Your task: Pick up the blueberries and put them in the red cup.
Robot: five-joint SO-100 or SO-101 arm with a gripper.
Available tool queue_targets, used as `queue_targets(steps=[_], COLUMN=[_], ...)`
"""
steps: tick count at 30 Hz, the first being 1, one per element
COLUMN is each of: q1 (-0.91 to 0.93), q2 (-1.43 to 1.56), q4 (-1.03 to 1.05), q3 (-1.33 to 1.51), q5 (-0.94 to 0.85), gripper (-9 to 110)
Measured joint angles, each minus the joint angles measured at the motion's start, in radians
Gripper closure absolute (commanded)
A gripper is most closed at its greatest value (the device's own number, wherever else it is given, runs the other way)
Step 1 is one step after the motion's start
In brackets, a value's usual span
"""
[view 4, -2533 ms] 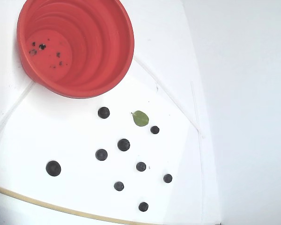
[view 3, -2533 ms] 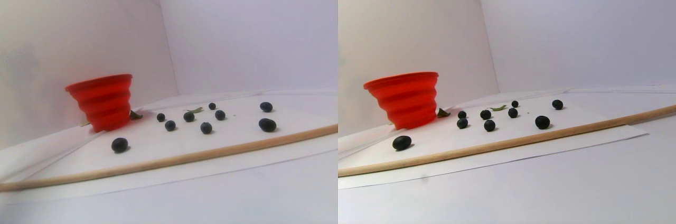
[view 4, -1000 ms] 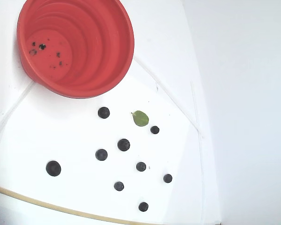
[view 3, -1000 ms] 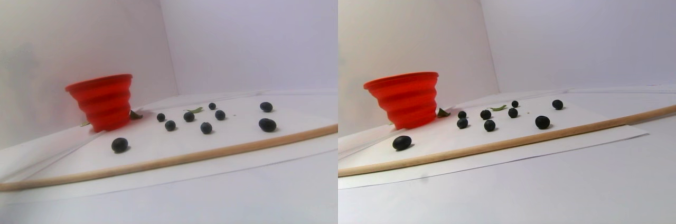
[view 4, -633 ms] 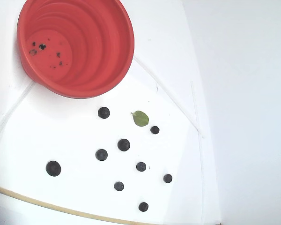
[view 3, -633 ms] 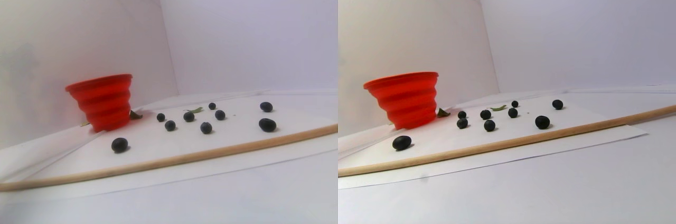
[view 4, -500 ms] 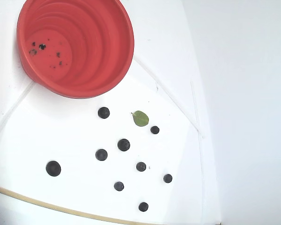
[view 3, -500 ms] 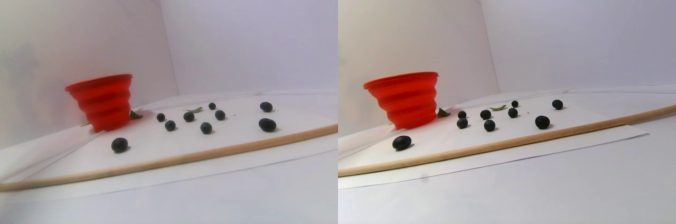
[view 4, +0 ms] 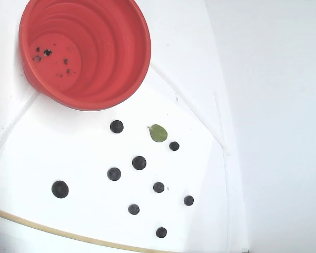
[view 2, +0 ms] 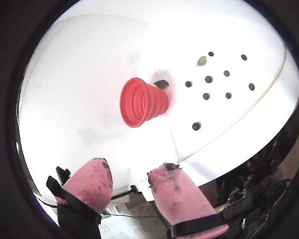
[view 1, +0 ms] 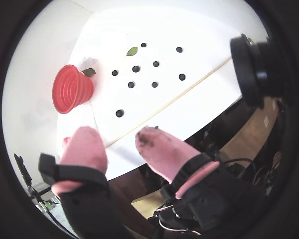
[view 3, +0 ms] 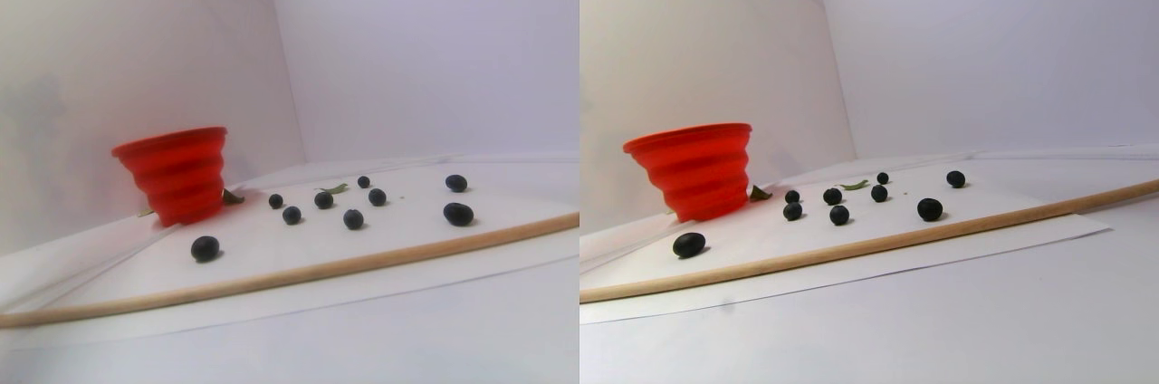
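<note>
Gripper (view 1: 118, 135): pink-tipped fingers spread apart, empty, at the bottom of both wrist views, well away from the fruit.
Red cup (view 4: 84, 52): upright at the upper left of the fixed view, only dark specks on its bottom.
Blueberries (view 4: 139, 163): nine scattered loose on the white sheet (view 4: 84, 147), below and right of the cup.
Leaf (view 4: 158, 133): green, just beside one berry.
Wooden stick (view 3: 299, 273): along the sheet's near edge.
</note>
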Motion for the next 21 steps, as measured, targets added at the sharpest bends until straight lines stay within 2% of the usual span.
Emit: queue_targets(steps=[21], q1=[0.06], q2=[-0.178], q4=[-0.179], q3=[0.14], q5=[-0.399], gripper=[87])
